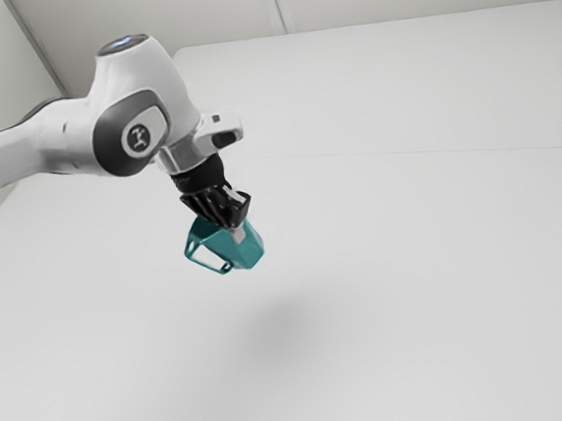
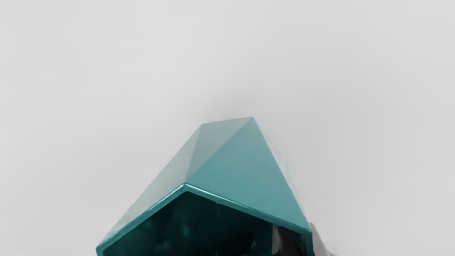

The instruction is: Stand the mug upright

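In the exterior view my gripper [image 1: 236, 231] is shut on the teal faceted mug [image 1: 249, 250], which hangs tilted above the table. Its handle points to the exterior view's left and downward. The wrist view has the mug [image 2: 238, 170] with its open rim toward my hand and its narrower base away. There the gripper [image 2: 303, 239] pinches the mug's wall near the rim, one finger inside the opening and the other against the outside. The lower parts of the fingers and the handle's joint are partly hidden.
A wide white table [image 1: 420, 286] lies below, with a soft shadow under the mug. Behind it stands a pale panel [image 1: 379, 90] in front of the room's walls. A thin dark edge shows at the exterior view's lower left corner.
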Controlling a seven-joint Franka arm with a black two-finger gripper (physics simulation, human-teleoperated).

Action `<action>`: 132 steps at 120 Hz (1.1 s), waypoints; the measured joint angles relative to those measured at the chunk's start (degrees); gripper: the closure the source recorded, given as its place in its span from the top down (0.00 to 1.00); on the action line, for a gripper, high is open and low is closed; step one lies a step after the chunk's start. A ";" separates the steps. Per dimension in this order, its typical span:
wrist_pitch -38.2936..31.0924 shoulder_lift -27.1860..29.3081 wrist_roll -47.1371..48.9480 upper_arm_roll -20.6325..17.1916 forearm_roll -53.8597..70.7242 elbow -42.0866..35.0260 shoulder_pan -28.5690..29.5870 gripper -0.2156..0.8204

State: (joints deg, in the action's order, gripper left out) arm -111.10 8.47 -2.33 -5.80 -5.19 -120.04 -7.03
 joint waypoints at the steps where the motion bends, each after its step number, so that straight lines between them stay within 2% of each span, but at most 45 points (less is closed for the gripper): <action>1: 0.15 0.04 0.10 0.00 0.15 -0.11 0.05 0.03; 36: 3.20 0.04 2.96 1.25 3.96 -3.22 1.31 0.03; 55: 3.23 -2.17 3.99 1.58 5.14 -3.63 1.46 0.03; 103: -2.49 -9.59 5.22 2.91 5.88 -1.10 1.59 0.03; 132: -3.93 -12.04 5.14 3.62 5.92 -0.06 1.56 0.03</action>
State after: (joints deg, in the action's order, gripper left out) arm -115.02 -3.57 2.81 -2.18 0.74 -120.10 -5.47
